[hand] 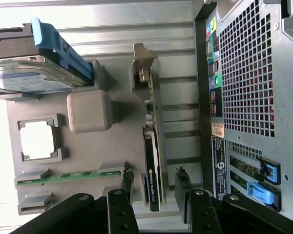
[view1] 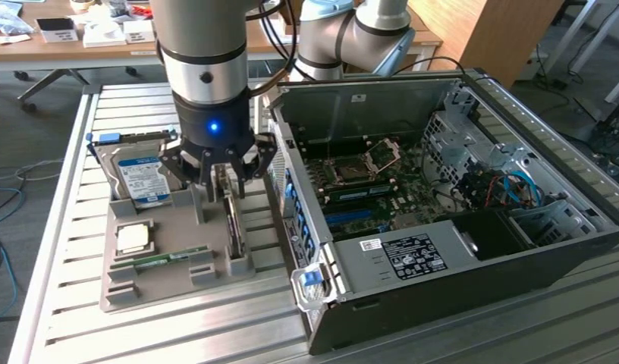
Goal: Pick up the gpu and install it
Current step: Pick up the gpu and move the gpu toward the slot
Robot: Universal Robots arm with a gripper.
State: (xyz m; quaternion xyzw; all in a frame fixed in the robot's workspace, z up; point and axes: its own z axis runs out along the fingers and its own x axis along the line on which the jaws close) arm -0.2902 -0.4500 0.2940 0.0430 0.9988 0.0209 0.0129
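Hidden and cut-off parts
In the exterior view, part of the gpu [view1: 233, 227] is masked by the gripper [view1: 221, 189]; in the wrist view, the hard drive [hand: 29, 80] and computer case [hand: 244, 73] are cut by the frame edge. Label print cannot be read.

- One gpu [view1: 231, 224], a dark-faced card with a silver bracket
- One silver hard drive [view1: 139, 178] with a blue-white label
- One narrow green RAM stick [view1: 168, 259]
- One square processor chip [view1: 133, 239]
- One grey tray [view1: 158, 292], with four parts in it
- One open computer case [view1: 441, 296]
- One gripper [view1: 219, 200]
- One slatted metal table [view1: 57, 265]
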